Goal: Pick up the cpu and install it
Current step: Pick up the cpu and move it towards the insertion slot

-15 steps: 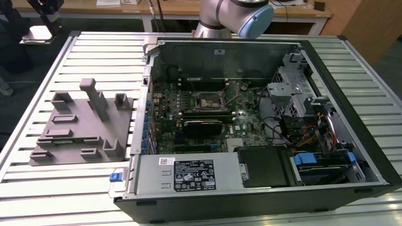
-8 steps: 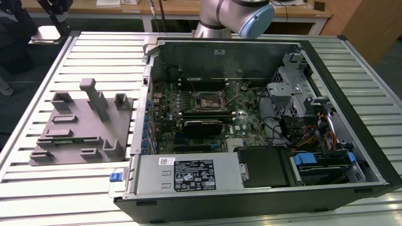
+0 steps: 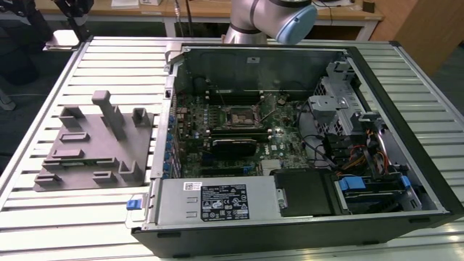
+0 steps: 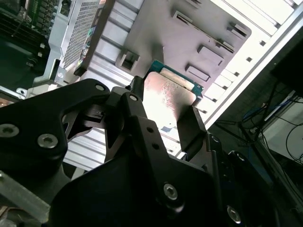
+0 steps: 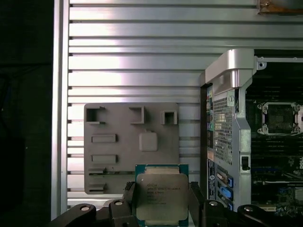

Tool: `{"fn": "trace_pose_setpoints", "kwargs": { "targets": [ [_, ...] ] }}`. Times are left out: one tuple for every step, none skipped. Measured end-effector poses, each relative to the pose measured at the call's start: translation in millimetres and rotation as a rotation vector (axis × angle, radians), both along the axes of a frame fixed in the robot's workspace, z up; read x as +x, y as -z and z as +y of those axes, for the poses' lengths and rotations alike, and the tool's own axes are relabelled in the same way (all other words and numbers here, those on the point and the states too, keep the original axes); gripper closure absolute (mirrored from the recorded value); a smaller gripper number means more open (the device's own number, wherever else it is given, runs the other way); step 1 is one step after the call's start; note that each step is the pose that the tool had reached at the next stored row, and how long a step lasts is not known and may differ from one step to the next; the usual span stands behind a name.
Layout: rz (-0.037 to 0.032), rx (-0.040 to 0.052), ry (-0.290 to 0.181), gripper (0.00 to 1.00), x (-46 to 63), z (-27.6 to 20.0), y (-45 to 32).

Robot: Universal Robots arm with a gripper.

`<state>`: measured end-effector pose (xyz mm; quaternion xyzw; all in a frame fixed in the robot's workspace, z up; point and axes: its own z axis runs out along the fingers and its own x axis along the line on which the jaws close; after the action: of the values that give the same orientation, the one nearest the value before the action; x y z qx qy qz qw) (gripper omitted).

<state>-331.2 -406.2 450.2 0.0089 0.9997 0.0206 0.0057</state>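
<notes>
Outside the computer case (image 3: 290, 242), away from the grey fixture plate (image 5: 118, 127) that lay just beside the case's perforated rear wall (image 5: 222, 127), my gripper (image 5: 162, 201) was clamped on the cpu (image 5: 161, 189). Two black fingers (image 5: 129, 195) pressed on opposite edges of the chip, one each side, jaws closed only to the chip's width. Cpu sat flat-on to the first wrist view, silvery metal top toward the camera, green rim showing along the edge away from my palm. In the second wrist view the cpu (image 4: 165, 92) sat between the same fingers (image 4: 191, 125), metal top glaring, teal rim visible. It hung apart from the plate, not touching it. Plate carried raised blocks, slots and a tall post with a rounded square top. Plate rested on the slatted aluminium table (image 5: 142, 38); whether it touched the case, I couldn't tell. Inside the case the motherboard (image 3: 195, 130) lay flat with its silver-framed cpu socket (image 3: 238, 116) near the middle, well apart from the cpu I held, so not installed yet. In the exterior view the plate was on the exterior view's left of the case, my arm (image 3: 272, 19) rose behind the case's far side, and a power supply (image 3: 217, 201) sat along the case's near wall.
</notes>
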Motion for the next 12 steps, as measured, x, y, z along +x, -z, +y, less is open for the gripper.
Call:
{"fn": "trace_pose_setpoints", "kwargs": {
  "targets": [
    [0.0000,0.0000,0.000,0.47,1.3,0.0,0.0],
    [0.0000,0.0000,0.000,0.47,2.6,0.0,0.0],
    [0.0000,0.0000,0.000,0.47,3.9,0.0,0.0],
    [0.0000,0.0000,0.000,0.47,5.3,0.0,0.0],
    [0.0000,0.0001,0.000,0.47,6.6,0.1,0.0],
    [0.0000,0.0000,0.000,0.47,8.0,0.1,0.0],
    [0.0000,0.0000,0.000,0.47,9.4,0.1,0.0],
    [0.0000,0.0000,0.000,0.47,10.7,0.1,0.0],
    [0.0000,0.0000,0.000,0.47,12.2,0.1,0.0],
    [-0.0001,0.0000,0.000,0.47,13.6,0.1,0.0],
    [-0.0001,0.0001,0.000,0.47,15.1,0.1,0.0],
    [0.0000,0.0000,0.000,0.47,16.5,0.1,0.0]
  ]
}}
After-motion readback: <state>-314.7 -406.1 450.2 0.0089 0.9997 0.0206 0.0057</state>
